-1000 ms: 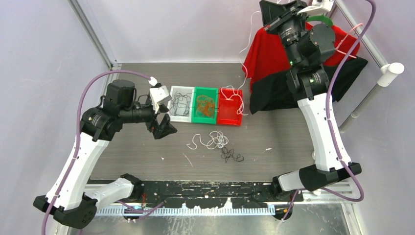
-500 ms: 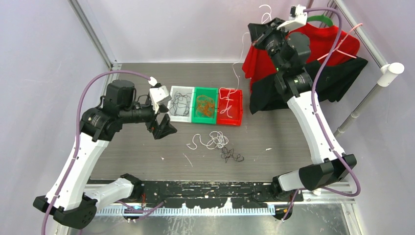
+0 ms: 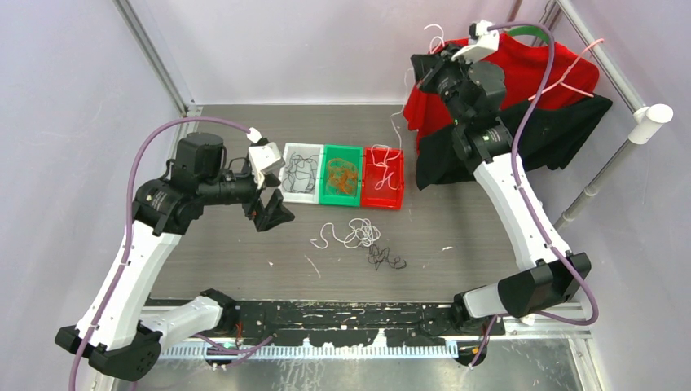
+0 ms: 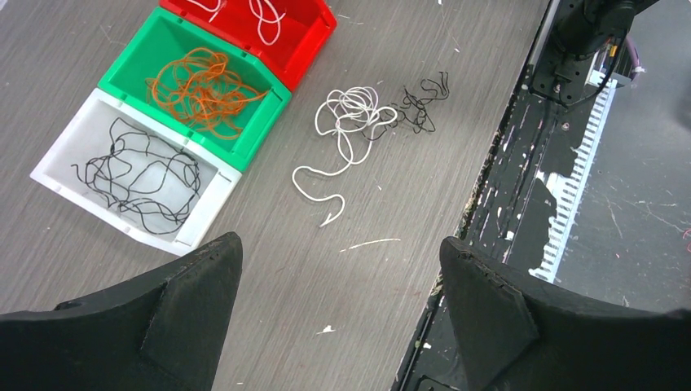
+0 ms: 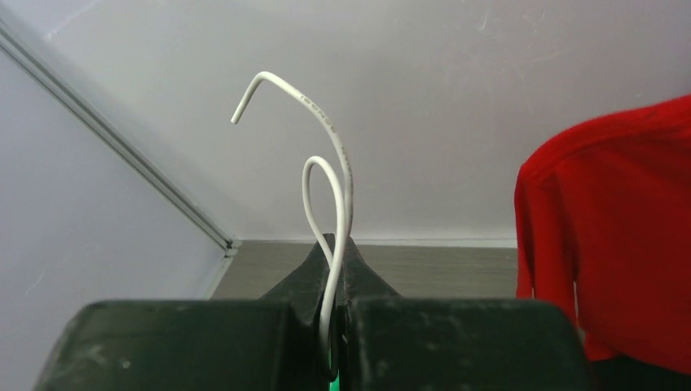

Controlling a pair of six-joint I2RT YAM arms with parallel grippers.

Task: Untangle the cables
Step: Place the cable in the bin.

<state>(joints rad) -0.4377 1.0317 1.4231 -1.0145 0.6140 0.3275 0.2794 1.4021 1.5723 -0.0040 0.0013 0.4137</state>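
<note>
My right fingers (image 5: 305,281) clenched on white cable (image 5: 341,163), held high, tail trailing into red bin (image 3: 381,204). Left fingers (image 4: 191,297) released, idle. Black bunch (image 4: 138,175), orange bunch (image 4: 200,85) already binned. Remaining on bench (image 4: 269,285): white loop (image 4: 350,114) touching black tangle (image 4: 420,102). I judge past halfway.

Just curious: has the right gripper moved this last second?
Yes. The right gripper, shut on a white cable, swung left toward the red cloth's left edge.

Matt wood-grain table (image 3: 456,220), smooth plastic bins (image 4: 175,37)
</note>
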